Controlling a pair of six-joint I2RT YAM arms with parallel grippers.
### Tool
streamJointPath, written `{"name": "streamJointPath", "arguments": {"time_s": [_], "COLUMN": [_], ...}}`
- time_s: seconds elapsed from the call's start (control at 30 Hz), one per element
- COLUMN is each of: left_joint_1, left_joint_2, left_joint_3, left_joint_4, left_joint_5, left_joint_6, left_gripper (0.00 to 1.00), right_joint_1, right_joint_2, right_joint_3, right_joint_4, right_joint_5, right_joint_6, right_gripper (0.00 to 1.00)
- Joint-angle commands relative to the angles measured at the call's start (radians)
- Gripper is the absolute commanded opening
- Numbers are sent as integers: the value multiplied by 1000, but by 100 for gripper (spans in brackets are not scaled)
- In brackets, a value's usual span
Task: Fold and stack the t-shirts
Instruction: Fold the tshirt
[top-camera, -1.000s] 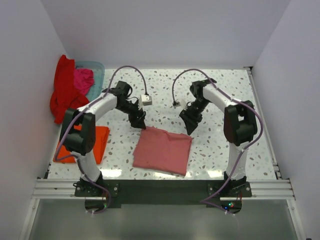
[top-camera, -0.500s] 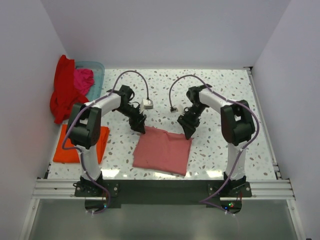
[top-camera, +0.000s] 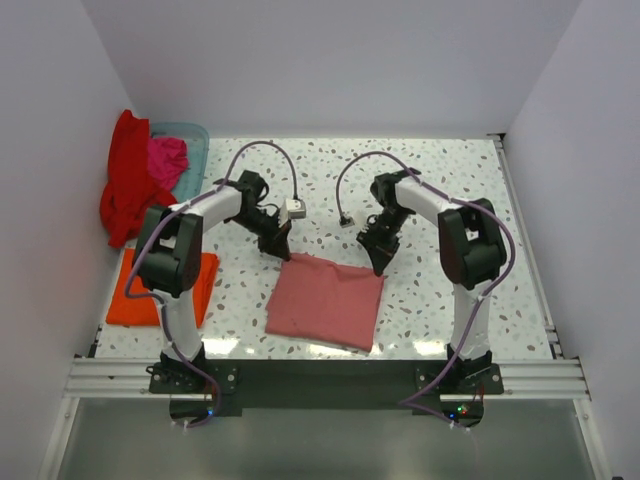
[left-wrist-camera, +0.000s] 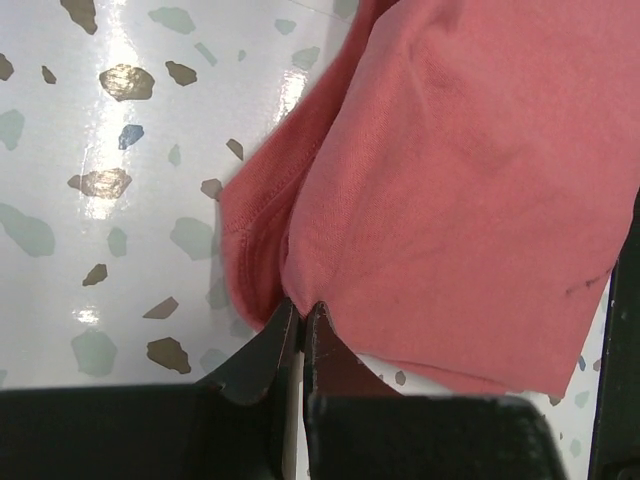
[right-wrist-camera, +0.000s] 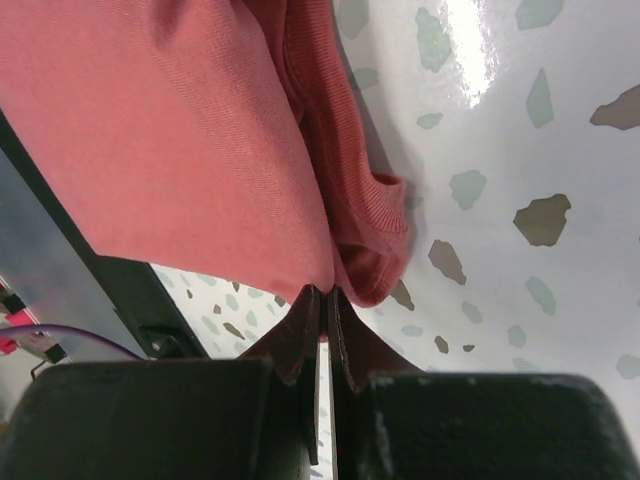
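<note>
A dusty rose-pink t-shirt (top-camera: 325, 300) lies folded into a rectangle in the middle of the table. My left gripper (top-camera: 283, 250) is at its far left corner, and in the left wrist view the jaws (left-wrist-camera: 302, 305) are shut on the folded pink edge (left-wrist-camera: 460, 170). At the far right corner sits my right gripper (top-camera: 380, 262). Its wrist view shows the jaws (right-wrist-camera: 327, 292) pinched on the pink cloth (right-wrist-camera: 180, 130) beside the ribbed hem. A bright orange t-shirt (top-camera: 165, 290) lies folded flat at the left edge.
A pale blue basket (top-camera: 192, 135) stands at the back left with a magenta tee (top-camera: 167, 158) in it. A red tee (top-camera: 125, 185) hangs over its side. White walls close in on three sides of the speckled table (top-camera: 440, 180).
Both grippers have come down onto the pink t-shirt's far corners and gone from open to shut on the cloth. The left arm's elbow has swung in, uncovering more of the orange t-shirt.
</note>
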Motion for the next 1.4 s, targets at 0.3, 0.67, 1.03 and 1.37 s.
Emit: {"name": "streamJointPath", "arguments": {"time_s": [0.3, 0.67, 1.03, 1.37], "left_joint_1": [76, 83, 125, -130], "left_joint_2": [-11, 151, -128, -388], "left_joint_3": [62, 193, 24, -467], "left_joint_4": [83, 316, 403, 776], "left_joint_5": [-1, -168, -34, 220], "left_joint_6": [-117, -352, -511, -1072], "left_gripper": [0, 0, 51, 48], "right_joint_1": [-67, -89, -89, 34], "right_joint_2": [-51, 146, -29, -256], "right_joint_3": [53, 269, 345, -186], "right_joint_4": [-17, 233, 97, 244], "right_joint_5": [183, 330, 144, -423], "right_joint_6": [-38, 69, 236, 520], "right_gripper": [0, 0, 53, 37]}}
